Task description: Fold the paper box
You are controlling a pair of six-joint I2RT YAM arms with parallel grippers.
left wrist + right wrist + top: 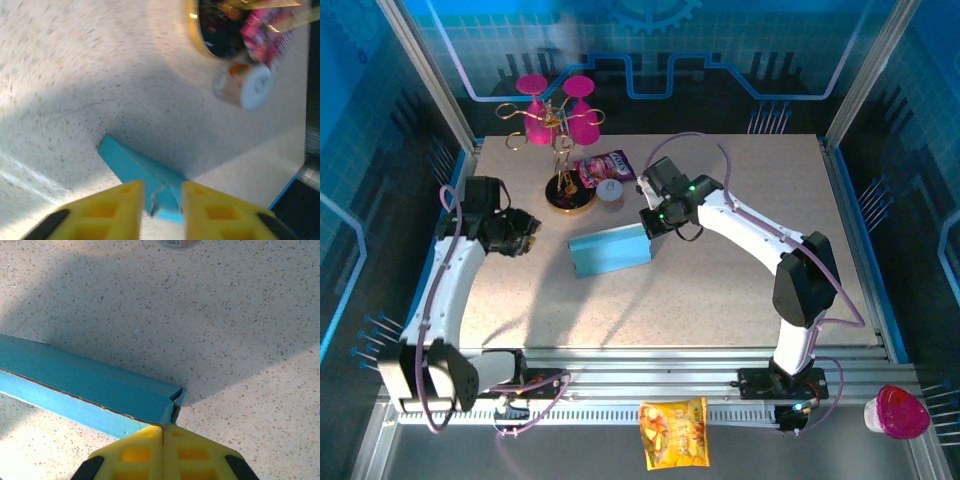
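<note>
Box (610, 250) lies in the middle of the bench (720, 290), already formed into a flat sleeve, so I judge the long folds done and the end flaps left to tuck. My right arm reaches across with its end effector (162, 427) pressed together at the box's right end corner. My left end effector (162, 186) is spread, apart from the box, aimed at its other end.

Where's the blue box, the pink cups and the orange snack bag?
paper box (610, 250), top view, middle of its top face.
pink cups (532, 85), top view, on the left cup.
orange snack bag (673, 432), top view, middle of the bag.
</note>
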